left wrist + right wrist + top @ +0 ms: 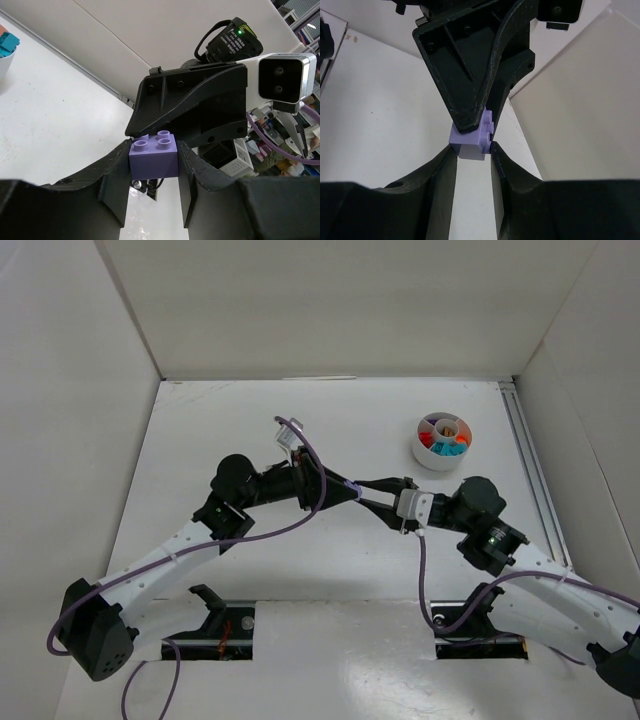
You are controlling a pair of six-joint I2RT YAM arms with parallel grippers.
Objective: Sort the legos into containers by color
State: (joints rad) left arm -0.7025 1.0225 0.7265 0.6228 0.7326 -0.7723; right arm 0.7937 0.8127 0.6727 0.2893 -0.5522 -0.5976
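1 purple brick (153,159): clamped between the fingers of the left gripper (154,172); right gripper (472,152) still part open around the same brick from the opposite side, tips meeting. 1 round white dish (432,456): beyond the right gripper, holding red, orange and teal bricks (447,445). Surface: white table (200,430). Room: white panel walls (330,310) on 3 sides

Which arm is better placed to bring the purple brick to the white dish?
Right. The left gripper pinches the purple brick mid-table and the right gripper is about to close on it, but the white dish sits on the right side, near the right arm; the left arm would probably need to stretch further.
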